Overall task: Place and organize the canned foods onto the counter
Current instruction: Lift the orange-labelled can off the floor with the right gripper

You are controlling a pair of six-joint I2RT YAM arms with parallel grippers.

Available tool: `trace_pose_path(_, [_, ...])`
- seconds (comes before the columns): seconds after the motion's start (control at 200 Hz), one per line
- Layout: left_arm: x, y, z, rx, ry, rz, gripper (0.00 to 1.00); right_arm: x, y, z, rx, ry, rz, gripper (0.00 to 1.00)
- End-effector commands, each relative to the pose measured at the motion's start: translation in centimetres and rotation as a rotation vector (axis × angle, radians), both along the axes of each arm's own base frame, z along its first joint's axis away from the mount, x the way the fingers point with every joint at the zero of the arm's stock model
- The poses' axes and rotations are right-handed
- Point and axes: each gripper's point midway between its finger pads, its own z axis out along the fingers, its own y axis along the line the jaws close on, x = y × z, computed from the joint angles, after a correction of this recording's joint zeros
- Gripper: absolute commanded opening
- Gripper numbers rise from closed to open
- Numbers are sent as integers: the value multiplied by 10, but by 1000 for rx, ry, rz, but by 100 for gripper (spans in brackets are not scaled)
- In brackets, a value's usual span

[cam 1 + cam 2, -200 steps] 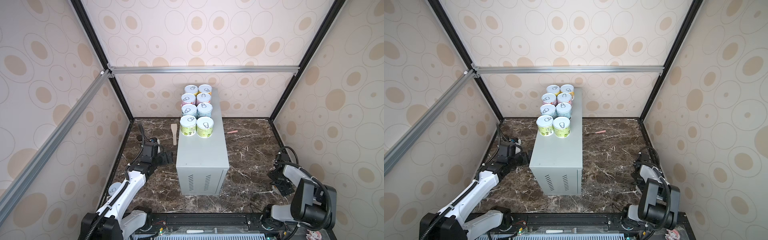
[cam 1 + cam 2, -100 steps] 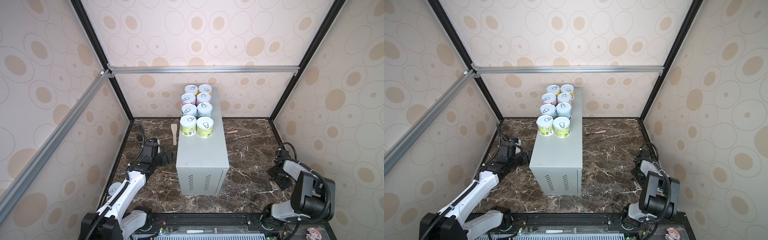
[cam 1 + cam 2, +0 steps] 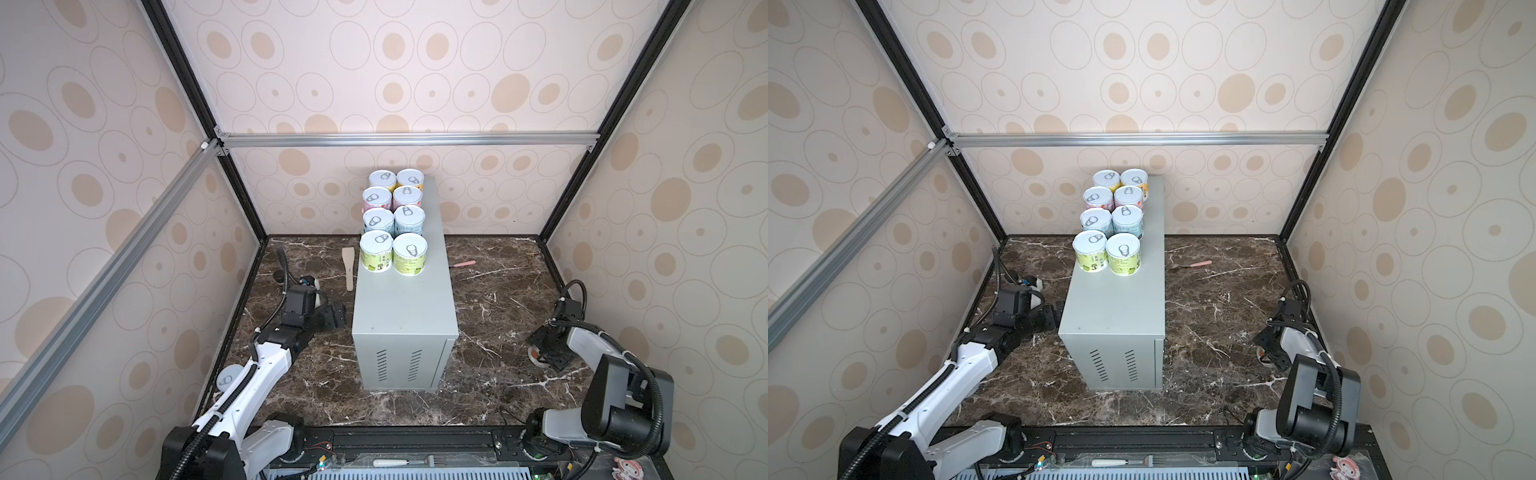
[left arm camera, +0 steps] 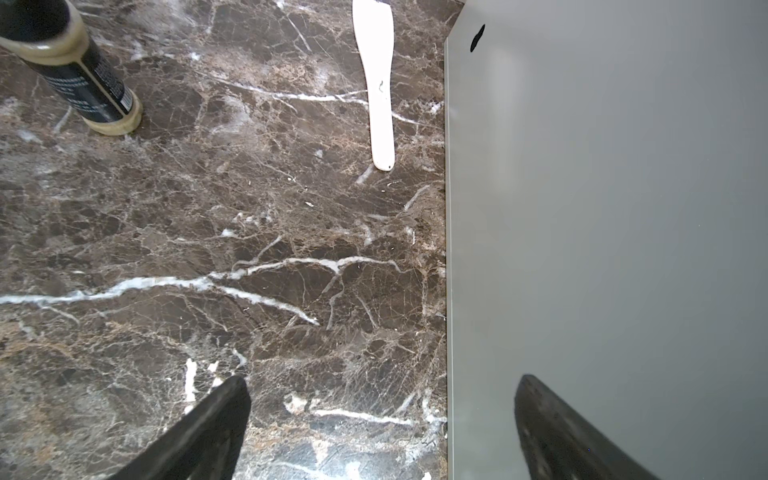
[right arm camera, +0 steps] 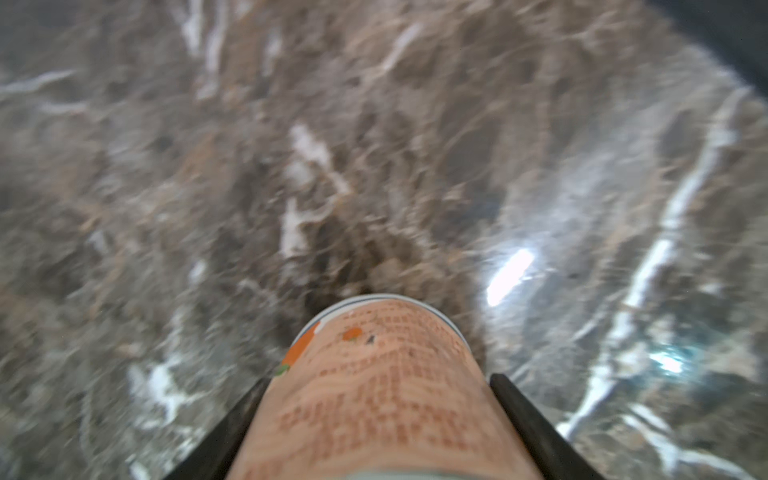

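The grey counter (image 3: pixel 405 316) carries eight canned foods (image 3: pixel 378 219), two abreast from its far left corner. The left gripper (image 4: pixel 382 379) hangs splayed wide beside the counter's left side. The right gripper (image 5: pixel 378 380) clamps an orange-print can (image 5: pixel 386 340) near the marble floor's (image 3: pixel 490 291) right edge.

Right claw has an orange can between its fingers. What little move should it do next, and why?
Probably lift the orange can straight up off the marble. The right claw looks closed on its sides, and the counter stands taller, with bare room nearer the robot than the eight cans there.
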Motion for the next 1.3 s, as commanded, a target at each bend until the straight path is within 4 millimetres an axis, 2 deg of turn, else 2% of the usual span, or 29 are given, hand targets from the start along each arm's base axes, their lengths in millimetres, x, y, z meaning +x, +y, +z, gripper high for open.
trace_pose_path(0.0, [1,-1,9,-2,-38,-9,99,17,15,9,53,-80,104,61])
trace_pose_path(0.065, [1,-1,10,-4,-39,-8,99,19,20,10,65,-88,132,58])
trace_pose_path(0.36, [1,0,11,-2,-44,-5,99,35,47,28,43,-99,286,52])
trace_pose_path(0.665, [0,0,11,-1,-42,-7,99,54,94,75,22,-154,528,49])
trace_pose_path(0.895, [1,-1,12,-4,-48,-8,99,58,130,131,-23,-238,693,49])
trace_pose_path(1.105, [-2,-1,14,-10,-50,-5,99,51,155,196,-48,-310,807,50])
trace_pose_path(1.295, [-4,0,34,-36,-87,33,99,37,171,253,-25,-435,861,50])
